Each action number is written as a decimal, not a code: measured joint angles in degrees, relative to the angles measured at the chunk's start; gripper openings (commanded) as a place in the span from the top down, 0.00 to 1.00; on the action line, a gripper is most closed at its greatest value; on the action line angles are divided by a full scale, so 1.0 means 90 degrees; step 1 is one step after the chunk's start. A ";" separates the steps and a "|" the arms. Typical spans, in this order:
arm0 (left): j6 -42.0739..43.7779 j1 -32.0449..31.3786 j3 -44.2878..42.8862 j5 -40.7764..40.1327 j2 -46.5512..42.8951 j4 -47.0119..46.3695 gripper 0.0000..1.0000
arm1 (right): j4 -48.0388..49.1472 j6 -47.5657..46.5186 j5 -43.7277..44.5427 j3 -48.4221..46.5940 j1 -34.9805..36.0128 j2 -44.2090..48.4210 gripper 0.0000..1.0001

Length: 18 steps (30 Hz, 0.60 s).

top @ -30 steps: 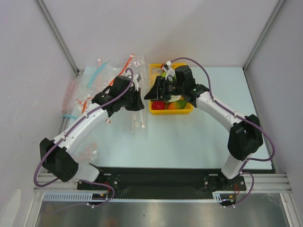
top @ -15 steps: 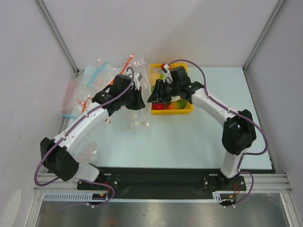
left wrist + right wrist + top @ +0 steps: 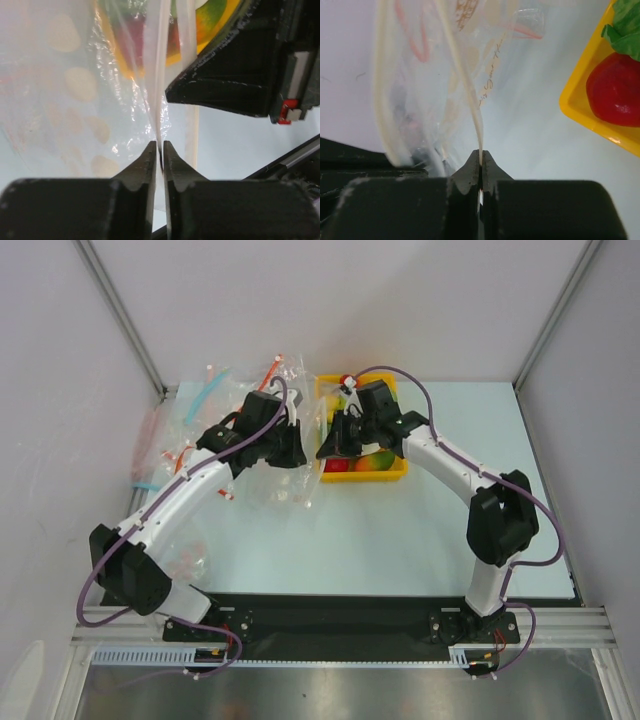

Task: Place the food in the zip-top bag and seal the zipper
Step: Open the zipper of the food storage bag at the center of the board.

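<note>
Table (image 3: 420,530): zip-top bag (image 3: 75,115) within left hand (image 3: 159,146)

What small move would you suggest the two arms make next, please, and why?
Probably ease the two pincers gently apart to spread the bag's mouth. The left pincer and right pincer are each shut on a thin pale edge of the zip-top bag. The red fruit sits in the yellow tray, not yet bagged, so an opening seems needed first.
</note>
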<state>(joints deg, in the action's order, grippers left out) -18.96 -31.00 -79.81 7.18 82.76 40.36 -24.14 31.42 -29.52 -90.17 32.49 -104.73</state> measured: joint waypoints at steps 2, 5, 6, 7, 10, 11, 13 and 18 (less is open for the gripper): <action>0.0002 -0.0002 -0.0182 -0.0168 0.0114 0.0141 0.78 | 0.0010 0.0000 -0.0017 -0.0039 0.0032 0.0000 1.00; -0.0002 -0.0002 -0.0503 -0.0529 0.0272 0.0359 0.73 | 0.0073 -0.0002 -0.0070 -0.0056 0.0087 0.0002 1.00; -0.0005 -0.0002 -0.0624 -0.0673 0.0323 0.0447 0.72 | 0.0090 -0.0002 -0.0107 -0.0056 0.0107 0.0002 1.00; -0.0002 -0.0002 -0.0731 -0.0792 0.0379 0.0515 0.72 | 0.0112 -0.0002 -0.0131 -0.0056 0.0124 0.0002 1.00; 0.0000 -0.0002 -0.1146 -0.1137 0.0636 0.0787 0.69 | 0.0233 -0.0002 -0.0228 -0.0056 0.0189 0.0005 1.00; 0.0005 -0.0002 -0.1299 -0.1214 0.0760 0.0869 0.68 | 0.0262 -0.0002 -0.0262 -0.0056 0.0209 0.0005 1.00; 0.0005 -0.0002 -0.1443 -0.1273 0.0918 0.0947 0.65 | 0.0301 -0.0002 -0.0306 -0.0056 0.0231 0.0007 1.00; 0.0005 -0.0005 -0.1430 -0.1195 0.1008 0.0996 0.59 | 0.0321 -0.0002 -0.0345 -0.0058 0.0248 0.0007 1.00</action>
<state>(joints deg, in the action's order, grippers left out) -18.92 -31.05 -92.68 -3.57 91.83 49.32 -21.26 31.40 -32.62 -90.70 34.72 -104.66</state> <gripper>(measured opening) 0.409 0.019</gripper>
